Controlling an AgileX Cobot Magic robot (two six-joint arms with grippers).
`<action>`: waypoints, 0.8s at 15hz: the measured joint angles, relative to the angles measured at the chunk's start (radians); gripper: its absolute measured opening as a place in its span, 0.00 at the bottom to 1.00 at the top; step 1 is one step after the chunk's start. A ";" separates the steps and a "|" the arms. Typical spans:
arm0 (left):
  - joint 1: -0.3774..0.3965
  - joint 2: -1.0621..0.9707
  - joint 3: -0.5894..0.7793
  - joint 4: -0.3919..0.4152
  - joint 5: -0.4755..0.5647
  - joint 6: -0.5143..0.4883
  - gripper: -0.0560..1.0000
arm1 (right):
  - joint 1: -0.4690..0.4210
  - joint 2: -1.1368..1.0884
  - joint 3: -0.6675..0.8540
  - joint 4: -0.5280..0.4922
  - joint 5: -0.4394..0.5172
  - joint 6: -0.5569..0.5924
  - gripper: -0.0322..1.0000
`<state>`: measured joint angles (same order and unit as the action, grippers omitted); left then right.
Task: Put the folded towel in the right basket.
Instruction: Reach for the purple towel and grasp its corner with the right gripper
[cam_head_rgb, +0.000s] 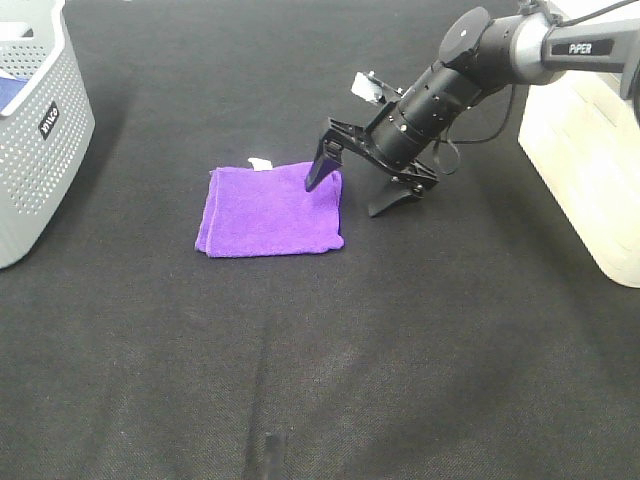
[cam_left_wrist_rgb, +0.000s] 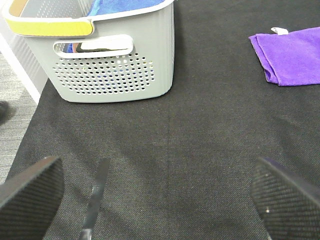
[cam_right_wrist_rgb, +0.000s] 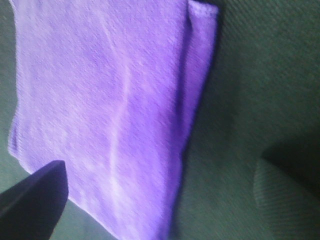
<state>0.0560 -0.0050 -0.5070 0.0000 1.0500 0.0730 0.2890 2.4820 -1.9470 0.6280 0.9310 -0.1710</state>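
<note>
A folded purple towel (cam_head_rgb: 268, 210) lies flat on the black table mat. My right gripper (cam_head_rgb: 350, 195) is open and low over the towel's right edge: one fingertip (cam_head_rgb: 316, 176) sits over the towel's far right corner, the other (cam_head_rgb: 385, 205) over bare mat to its right. The right wrist view shows the towel (cam_right_wrist_rgb: 105, 110) close up, its edge lying between the two fingers. The right basket (cam_head_rgb: 585, 170) is a cream bin at the right edge. My left gripper (cam_left_wrist_rgb: 155, 192) is open and empty, out of the high view; the towel (cam_left_wrist_rgb: 295, 55) lies far from it.
A grey perforated basket (cam_head_rgb: 40, 130) stands at the left edge, with blue cloth (cam_left_wrist_rgb: 125, 6) inside it. A small white tag (cam_head_rgb: 261, 163) sticks out at the towel's far edge. The mat's left edge and floor show in the left wrist view (cam_left_wrist_rgb: 15, 125).
</note>
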 joint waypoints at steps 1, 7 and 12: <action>0.000 0.000 0.000 0.000 0.000 0.000 0.95 | 0.009 0.008 -0.004 0.018 -0.016 0.000 0.91; 0.000 0.000 0.000 0.000 0.000 0.000 0.95 | 0.125 0.045 -0.011 0.075 -0.187 -0.025 0.65; 0.000 0.000 0.000 0.000 0.000 0.000 0.95 | 0.125 0.057 -0.011 0.009 -0.219 -0.018 0.16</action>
<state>0.0560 -0.0050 -0.5070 0.0000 1.0500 0.0730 0.4140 2.5390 -1.9580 0.6370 0.7120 -0.1890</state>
